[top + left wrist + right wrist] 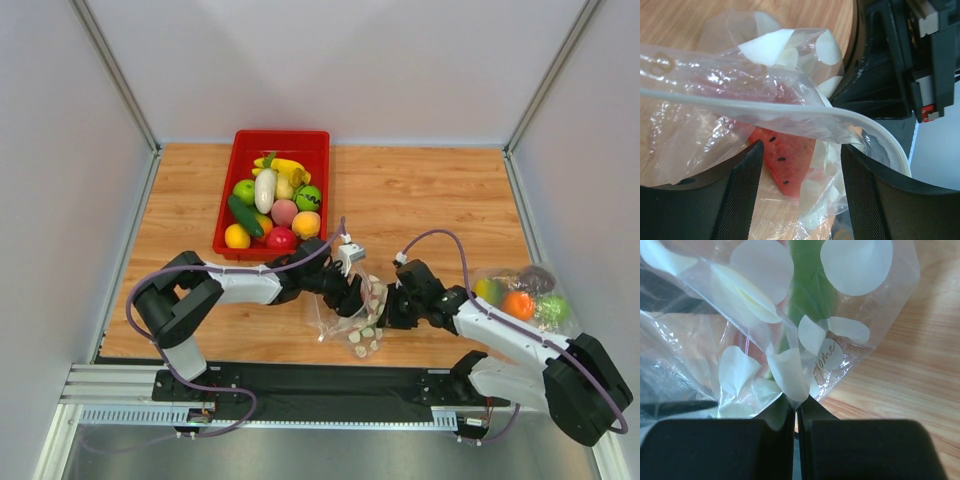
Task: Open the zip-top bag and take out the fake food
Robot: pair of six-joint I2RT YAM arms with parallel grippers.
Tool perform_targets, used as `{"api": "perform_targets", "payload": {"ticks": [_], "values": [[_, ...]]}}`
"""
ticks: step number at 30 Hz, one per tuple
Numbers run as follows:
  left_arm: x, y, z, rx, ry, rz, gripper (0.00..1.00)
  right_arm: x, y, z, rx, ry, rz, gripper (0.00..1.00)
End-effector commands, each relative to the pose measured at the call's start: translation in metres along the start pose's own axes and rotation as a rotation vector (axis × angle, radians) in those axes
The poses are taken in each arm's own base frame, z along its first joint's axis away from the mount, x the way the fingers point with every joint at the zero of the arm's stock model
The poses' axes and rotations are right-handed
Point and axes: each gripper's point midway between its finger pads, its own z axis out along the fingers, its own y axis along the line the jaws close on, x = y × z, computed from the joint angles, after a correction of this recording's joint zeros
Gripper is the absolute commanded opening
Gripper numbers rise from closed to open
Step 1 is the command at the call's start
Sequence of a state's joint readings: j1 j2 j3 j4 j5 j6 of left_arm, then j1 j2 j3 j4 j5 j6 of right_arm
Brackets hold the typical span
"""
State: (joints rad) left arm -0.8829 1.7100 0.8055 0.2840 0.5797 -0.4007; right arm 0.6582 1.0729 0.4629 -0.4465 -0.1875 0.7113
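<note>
The zip-top bag (362, 318), clear with white dots, lies crumpled between my two grippers at the table's front middle. My left gripper (350, 292) is open. Its fingers (742, 195) stand wide in the bag's open mouth, whose zip edge arches over them. A red watermelon slice with black seeds (785, 155) shows inside the bag between the jaws. My right gripper (797, 407) is shut on a pinched fold of the bag (790, 375); a green piece (810, 290) shows through the plastic. A dark green cucumber (245, 216) and a long white vegetable (265, 190) lie in the red tray (282, 136).
The red tray at the back holds several other toy fruits. A plain clear bag (520, 292) with orange, green and purple pieces lies at the right, beside my right arm. Grey walls enclose the wooden table on three sides.
</note>
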Motion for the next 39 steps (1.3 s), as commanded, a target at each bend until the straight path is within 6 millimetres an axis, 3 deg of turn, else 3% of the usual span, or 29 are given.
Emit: {"api": "perform_targets", "payload": {"ticks": [1,7,12,19,30,39], "values": [[-0.016,-0.016,0.007,0.068,-0.043,0.042,0.70,-0.011,0.005,0.008,-0.023,-0.051,-0.001,0.00],[-0.011,-0.009,0.018,0.036,-0.030,0.044,0.71,-0.008,0.004,0.011,-0.029,-0.046,0.001,0.00],[-0.013,0.001,0.019,-0.020,-0.045,0.041,0.71,-0.011,0.008,-0.003,-0.049,-0.081,-0.010,0.00],[-0.026,-0.001,0.026,-0.003,-0.082,0.033,0.71,-0.007,0.018,-0.020,-0.111,-0.092,-0.031,0.00],[-0.033,-0.017,0.036,0.060,-0.099,0.039,0.71,0.002,-0.007,0.001,-0.013,-0.049,-0.010,0.00],[-0.029,-0.015,0.048,0.042,-0.060,0.041,0.73,-0.006,0.002,0.003,-0.043,-0.072,-0.025,0.00]]}}
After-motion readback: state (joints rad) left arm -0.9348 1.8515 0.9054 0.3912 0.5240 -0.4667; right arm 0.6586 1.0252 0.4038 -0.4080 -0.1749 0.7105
